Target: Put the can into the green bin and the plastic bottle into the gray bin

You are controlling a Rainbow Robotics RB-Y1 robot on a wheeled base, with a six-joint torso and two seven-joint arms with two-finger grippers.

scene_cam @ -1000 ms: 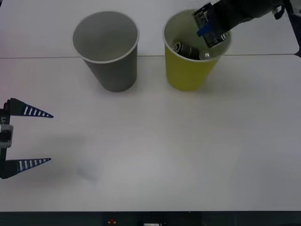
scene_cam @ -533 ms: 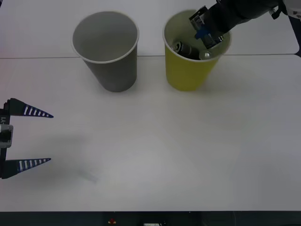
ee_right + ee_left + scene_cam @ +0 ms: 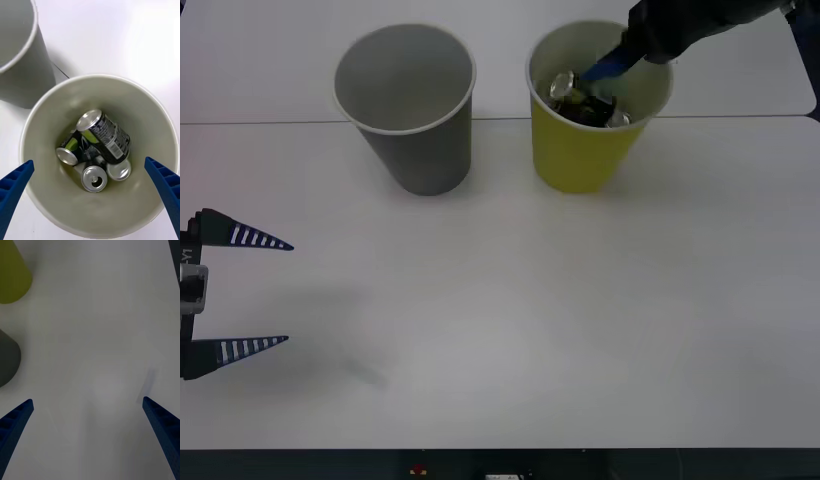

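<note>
Right gripper (image 3: 90,202) has lifted above the green bin (image 3: 580,160), fingers spread, empty. Can (image 3: 103,137) lies inside on other cans. Left gripper (image 3: 265,292) parked open, well above table (image 3: 530,300).

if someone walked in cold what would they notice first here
The green bin right of centre at the back of the table, with several dark cans piled in its bottom. The right gripper hangs right over its mouth, jaws open and holding nothing. Beside it stands the gray bin, while the left gripper waits open at the near left edge.
</note>
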